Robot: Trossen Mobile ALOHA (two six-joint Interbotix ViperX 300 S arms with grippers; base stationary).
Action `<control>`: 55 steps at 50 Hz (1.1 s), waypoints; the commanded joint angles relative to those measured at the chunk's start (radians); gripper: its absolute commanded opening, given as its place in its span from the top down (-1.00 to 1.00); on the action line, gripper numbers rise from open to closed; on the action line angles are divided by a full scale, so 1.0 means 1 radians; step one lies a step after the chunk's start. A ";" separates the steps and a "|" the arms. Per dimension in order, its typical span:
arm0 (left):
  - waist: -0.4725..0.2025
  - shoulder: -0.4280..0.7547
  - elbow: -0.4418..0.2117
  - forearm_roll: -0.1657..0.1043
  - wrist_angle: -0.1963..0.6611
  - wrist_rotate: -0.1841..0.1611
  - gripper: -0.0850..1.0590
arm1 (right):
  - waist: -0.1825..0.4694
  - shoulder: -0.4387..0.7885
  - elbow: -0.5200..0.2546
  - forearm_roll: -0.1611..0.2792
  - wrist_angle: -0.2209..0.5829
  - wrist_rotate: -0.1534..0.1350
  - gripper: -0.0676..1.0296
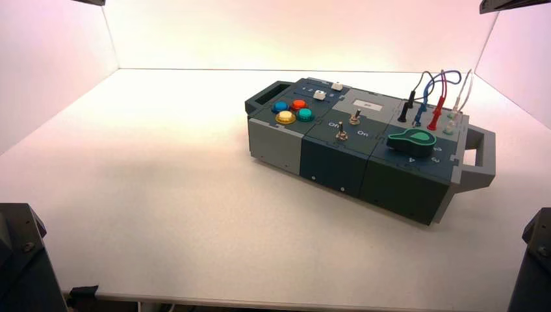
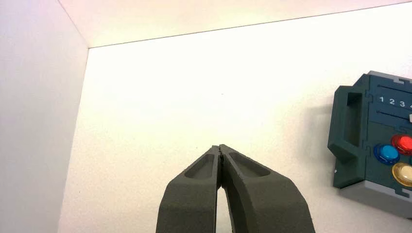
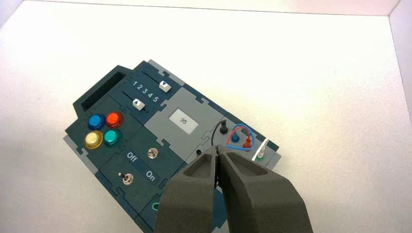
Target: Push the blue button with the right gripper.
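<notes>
the left gripper (image 2: 219, 146) waits at the table's left, tips pressed together, holding nothing. next comes the box (image 1: 334, 166), its long axis running from about ten o'clock to four in the high view. the blue button (image 1: 280, 107) sits near the box's left end, at about eleven o'clock from the yellow button (image 1: 285, 117) and nine from the red one (image 1: 298, 104). farthest right is the right gripper (image 3: 217, 146), also pinched closed on nothing; from its arm, at the high view's lower right corner, the blue button lies toward ten o'clock, so i judge the reach must go forward and left, past the switches.
</notes>
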 commanded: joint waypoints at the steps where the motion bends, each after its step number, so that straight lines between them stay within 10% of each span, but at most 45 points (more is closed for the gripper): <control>1: 0.005 -0.002 -0.020 0.002 -0.006 0.003 0.91 | 0.008 0.008 -0.025 0.008 -0.005 0.000 0.92; 32: 0.006 -0.008 -0.015 0.003 -0.006 0.003 0.91 | 0.215 0.123 -0.040 0.009 0.012 0.000 0.92; 55: 0.006 -0.015 -0.017 0.002 -0.008 0.003 0.91 | 0.411 0.468 -0.245 0.035 0.072 0.000 0.92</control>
